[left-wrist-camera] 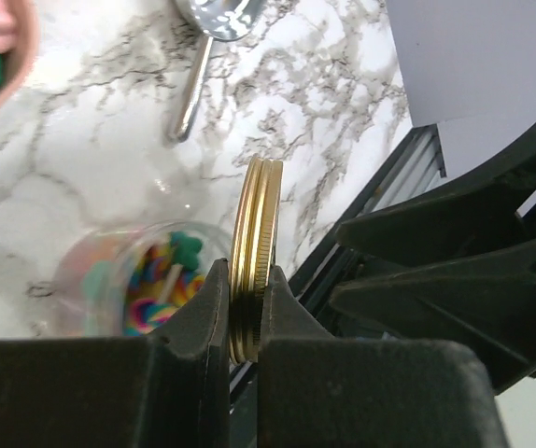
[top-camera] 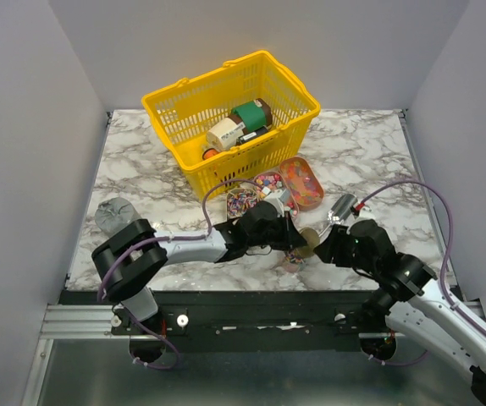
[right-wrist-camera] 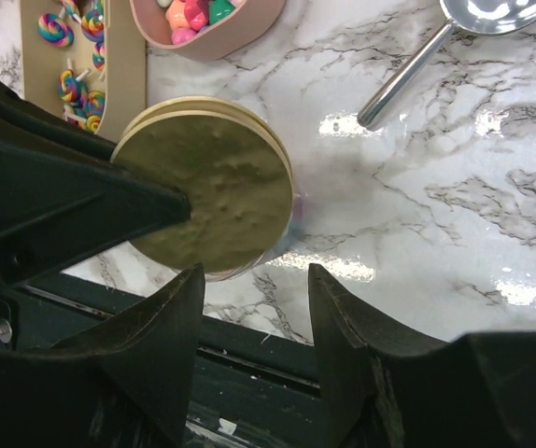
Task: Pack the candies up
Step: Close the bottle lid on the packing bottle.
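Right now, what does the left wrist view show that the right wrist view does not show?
Only the left wrist view: the lid seen edge-on, pinched in the shut left gripper, and the inside of the open jar, with candies in it. Only the right wrist view: the lid's flat face, a tan tray, and the open, empty right gripper. Both: the lid, the scoop, the pink dish and the table.

Bright overhead light leaves glare patches on the marble table (right-wrist-camera: 436, 187), and the left wrist view's background blurs.
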Motion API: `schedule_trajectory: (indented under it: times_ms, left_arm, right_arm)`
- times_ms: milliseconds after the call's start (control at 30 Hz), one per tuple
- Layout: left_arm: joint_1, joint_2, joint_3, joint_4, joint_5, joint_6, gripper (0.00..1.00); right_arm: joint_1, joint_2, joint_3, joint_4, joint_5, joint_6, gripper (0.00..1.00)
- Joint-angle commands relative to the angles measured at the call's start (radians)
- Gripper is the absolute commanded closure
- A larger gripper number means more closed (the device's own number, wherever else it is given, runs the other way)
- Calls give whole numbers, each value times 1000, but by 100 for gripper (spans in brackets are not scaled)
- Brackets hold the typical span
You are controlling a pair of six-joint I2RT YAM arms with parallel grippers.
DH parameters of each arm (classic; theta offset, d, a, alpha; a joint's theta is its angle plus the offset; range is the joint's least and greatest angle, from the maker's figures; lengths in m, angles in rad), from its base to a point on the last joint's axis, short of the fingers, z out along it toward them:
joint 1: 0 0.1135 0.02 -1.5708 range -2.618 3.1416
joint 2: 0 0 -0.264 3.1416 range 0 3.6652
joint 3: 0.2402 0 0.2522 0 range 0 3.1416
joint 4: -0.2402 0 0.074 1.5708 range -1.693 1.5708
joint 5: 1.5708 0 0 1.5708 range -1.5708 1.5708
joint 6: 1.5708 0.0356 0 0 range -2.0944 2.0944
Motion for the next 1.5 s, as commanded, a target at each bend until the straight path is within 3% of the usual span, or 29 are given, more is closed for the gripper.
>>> schedule_trajectory:
  times_ms: [0, 200, 633, 1067, 1467]
  left_arm:
    - [-46, 39, 30, -15, -81, -20, 100]
    - [-71, 3, 28, -60, -173, -14, 100]
    - [-75, -147, -25, -20, -218, 3, 100]
    - [-74, -150, -81, -74, -242, -28, 100]
    - [-75, -86, -64, -103, -187, -34, 84]
  right_arm:
    - [1, -24, -34, 1, 60, 16, 44]
    - [1, -52, -40, 1, 77, 25, 45]
    - [1, -28, -28, 22, 83, -3, 46]
    - [0, 54, -60, 104, 68, 7, 47]
    - [1, 77, -79, 190, 57, 11, 47]
